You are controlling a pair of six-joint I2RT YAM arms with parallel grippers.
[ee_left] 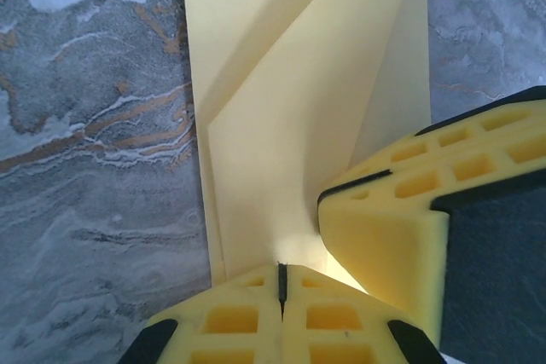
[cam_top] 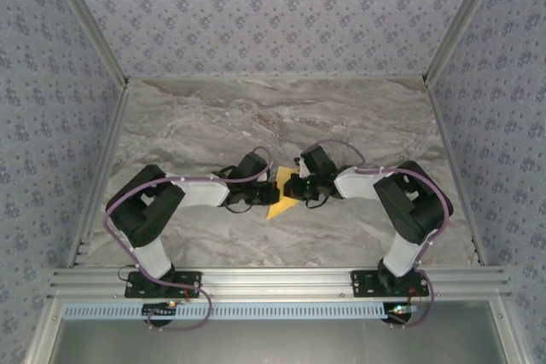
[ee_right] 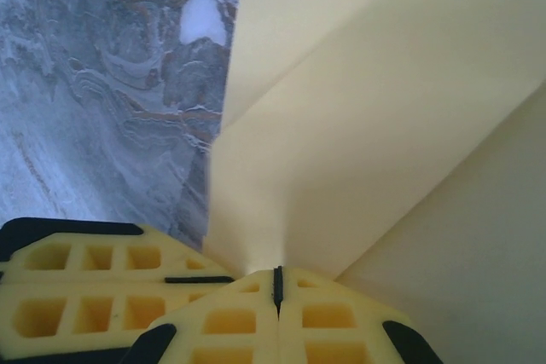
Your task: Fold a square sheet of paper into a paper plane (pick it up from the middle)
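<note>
The mustard-yellow sheet of paper lies partly folded between the two arms at the middle of the marble table. Diagonal creases and overlapping flaps show on the paper in the left wrist view. My left gripper is shut on the paper's near edge, and the right gripper's yellow fingers press in beside it. In the right wrist view my right gripper is likewise shut on a raised fold of the paper, with the left gripper's fingers just to its left. From above, the left gripper and right gripper nearly touch.
Patterned walls and aluminium rails box in the table. Bare marble stretches behind the grippers and to both sides.
</note>
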